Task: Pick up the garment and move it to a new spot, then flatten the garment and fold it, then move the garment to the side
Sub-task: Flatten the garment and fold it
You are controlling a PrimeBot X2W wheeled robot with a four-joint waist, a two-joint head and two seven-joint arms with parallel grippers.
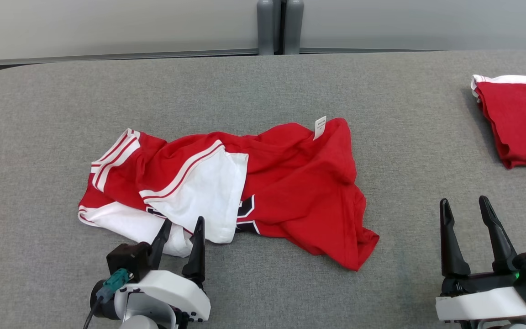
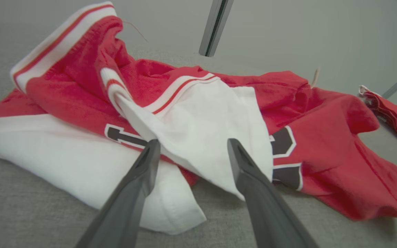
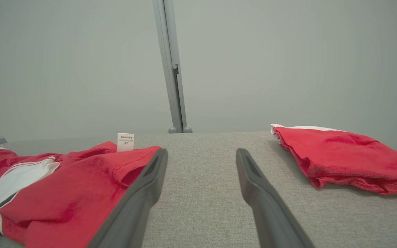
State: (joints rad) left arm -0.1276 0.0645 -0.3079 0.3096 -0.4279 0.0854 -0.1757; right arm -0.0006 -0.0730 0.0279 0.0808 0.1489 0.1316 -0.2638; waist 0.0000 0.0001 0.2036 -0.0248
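Garment point(image 1: 290, 183) lies crumpled in the middle of the grey tabletop point(image 1: 244, 82). It is a red jersey with white panels and striped trim, bunched and lapped over itself, with its care label point(image 1: 320, 127) sticking up at the far edge. It is neither lifted nor spread flat, so I judge the flattening step to be the one in hand.

The left gripper point(image 1: 183, 223) sits at the near edge of the white fold, its fingers point(image 2: 133, 193) spread wide and grasping nothing. In the left wrist view the white flap lies just beyond their tips. The right gripper point(image 1: 464, 201) hangs over bare tabletop to the right, apart from the cloth, its fingers likewise released and empty. A folded red pile point(image 1: 518, 119) rests at the far right edge, well apart.

The next move probably calls for the left fingers to ease forward and down until cloth sits between them, then clench. The right gripper would have to travel left to the red hem for a two-point lift.
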